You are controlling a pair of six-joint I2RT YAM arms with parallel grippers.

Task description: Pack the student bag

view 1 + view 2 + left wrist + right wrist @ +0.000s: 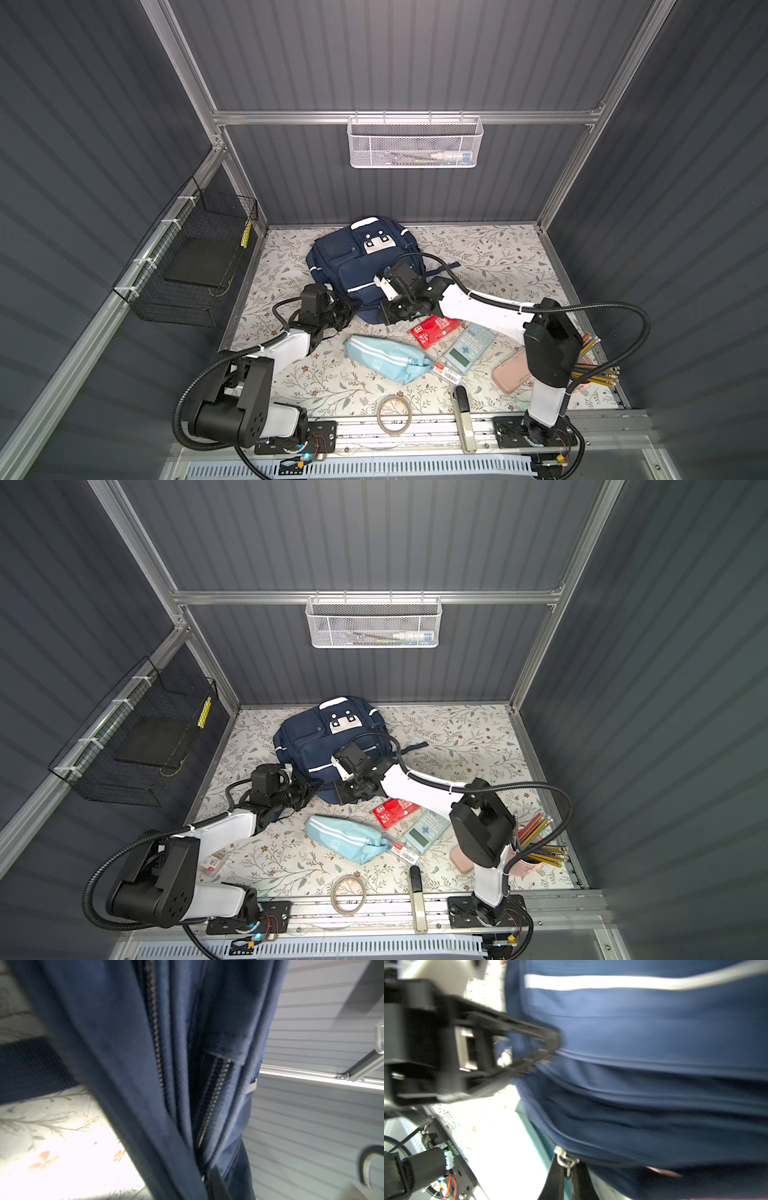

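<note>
The navy student bag [357, 266] [324, 746] lies on the floral table near the back wall, white patches toward the wall. My left gripper [352, 308] [312, 788] is at its near-left corner, and in the right wrist view its fingers [550, 1047] converge, pinching the bag's [654, 1032] side fabric. The left wrist view is filled with blue fabric and zip teeth [158, 1043]. My right gripper [388, 316] [568, 1172] is at the bag's near edge, shut on a metal zipper pull [564, 1159].
In front of the bag lie a light blue pouch [386, 363], red box [434, 330], calculator [469, 347], pink pencil case [509, 374], tape roll [394, 413] and a cup of pencils [594, 365]. A white mesh basket [415, 143] and a black wire basket [195, 262] hang on the walls.
</note>
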